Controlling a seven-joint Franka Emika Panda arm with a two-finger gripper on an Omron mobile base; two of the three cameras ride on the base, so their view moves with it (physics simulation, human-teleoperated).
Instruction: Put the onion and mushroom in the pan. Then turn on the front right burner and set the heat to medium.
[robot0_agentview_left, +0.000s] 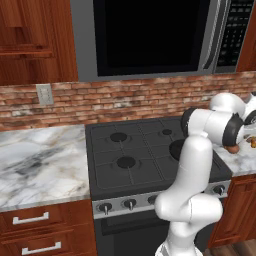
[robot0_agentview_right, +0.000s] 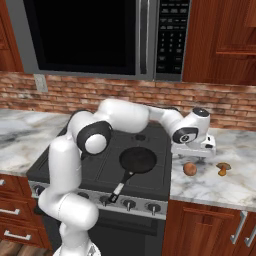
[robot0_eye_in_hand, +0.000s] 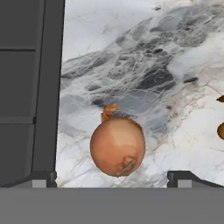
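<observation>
The onion (robot0_eye_in_hand: 117, 146), an orange-brown ball, lies on the marble counter (robot0_eye_in_hand: 144, 65) just right of the stove, between my spread fingertips (robot0_eye_in_hand: 41, 178) in the hand view. My gripper (robot0_agentview_right: 192, 155) hangs open a little above the onion (robot0_agentview_right: 189, 169), holding nothing. The mushroom (robot0_agentview_right: 223, 169) rests on the counter to the onion's right and peeks in at the hand view's right edge (robot0_eye_in_hand: 221, 130). The black pan (robot0_agentview_right: 137, 160) sits on the stove's front right grate, handle pointing toward the front, and covers the front right burner. My arm hides most of the pan (robot0_agentview_left: 175, 149) in the left base view.
The stove's raised edge (robot0_eye_in_hand: 48, 96) runs beside the onion. Control knobs (robot0_agentview_right: 129, 204) line the stove front. A microwave (robot0_agentview_right: 100, 35) hangs above, with a brick wall (robot0_agentview_right: 230, 107) behind. Marble counter (robot0_agentview_left: 40, 165) extends left of the stove.
</observation>
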